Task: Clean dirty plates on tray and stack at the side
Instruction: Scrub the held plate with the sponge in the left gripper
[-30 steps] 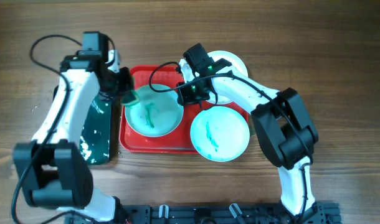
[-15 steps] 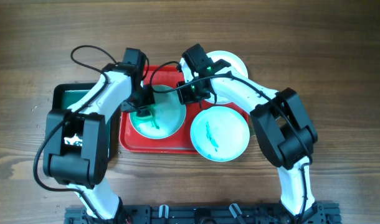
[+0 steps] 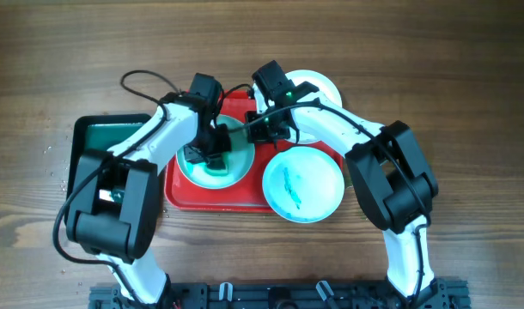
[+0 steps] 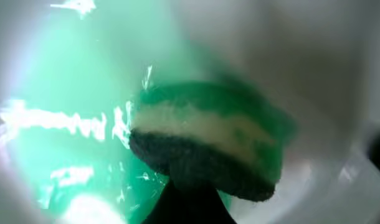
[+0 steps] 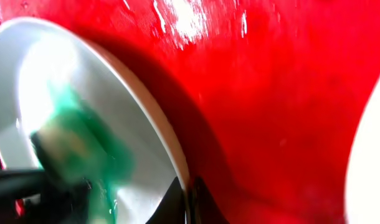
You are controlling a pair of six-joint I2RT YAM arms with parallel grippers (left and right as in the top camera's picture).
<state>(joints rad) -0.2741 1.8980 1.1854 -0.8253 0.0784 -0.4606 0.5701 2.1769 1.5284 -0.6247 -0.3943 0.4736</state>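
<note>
A pale mint plate [image 3: 232, 163] with green smears lies on the red tray [image 3: 219, 199]. My left gripper [image 3: 209, 148] is shut on a green and white sponge [image 4: 205, 140] and presses it into that plate [image 4: 65, 74]. My right gripper [image 3: 255, 130] is shut on the plate's right rim [image 5: 171, 162], one finger each side. A second mint plate [image 3: 302, 183] with a green smear overlaps the tray's right corner. A white plate [image 3: 318, 86] lies behind the right arm.
A black tray with green liquid inside [image 3: 107, 137] lies to the left of the red tray. The red tray's wet floor [image 5: 271, 93] shows in the right wrist view. Wooden table [image 3: 468, 103] lies all round.
My left arm has swung right over the mint plate, carrying the sponge down into it. The right gripper has held still on the rim.
</note>
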